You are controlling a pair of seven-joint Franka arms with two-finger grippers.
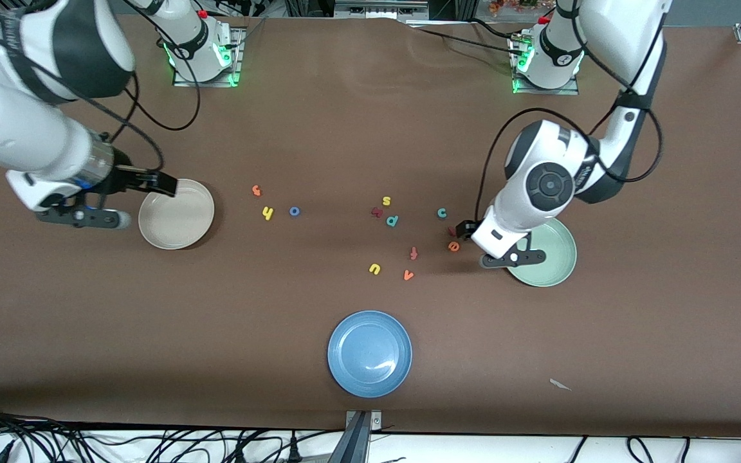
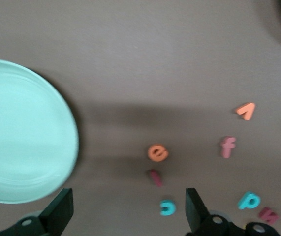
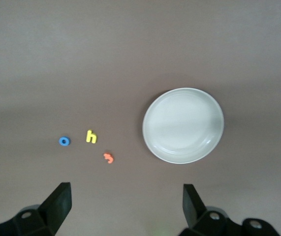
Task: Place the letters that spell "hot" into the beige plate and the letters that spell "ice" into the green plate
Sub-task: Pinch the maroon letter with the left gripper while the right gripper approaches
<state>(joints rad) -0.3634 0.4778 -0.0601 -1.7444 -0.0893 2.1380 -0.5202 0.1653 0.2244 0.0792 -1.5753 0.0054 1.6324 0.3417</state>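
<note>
Blue plate (image 1: 369, 353) nearest; left wrist view alone shows dark red i (image 2: 155, 177) clearly; both tools spread apart, empty

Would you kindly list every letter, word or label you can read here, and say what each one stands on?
No printed words or brands are readable; the only text is loose foam letters on the brown table.
"h" yellow
"o" blue
"t" orange
"s" yellow
"p" teal
"c" teal
"e" orange
"f" salmon
"u" yellow
"v" orange
Dark red letter beside "p": unreadable.
</note>
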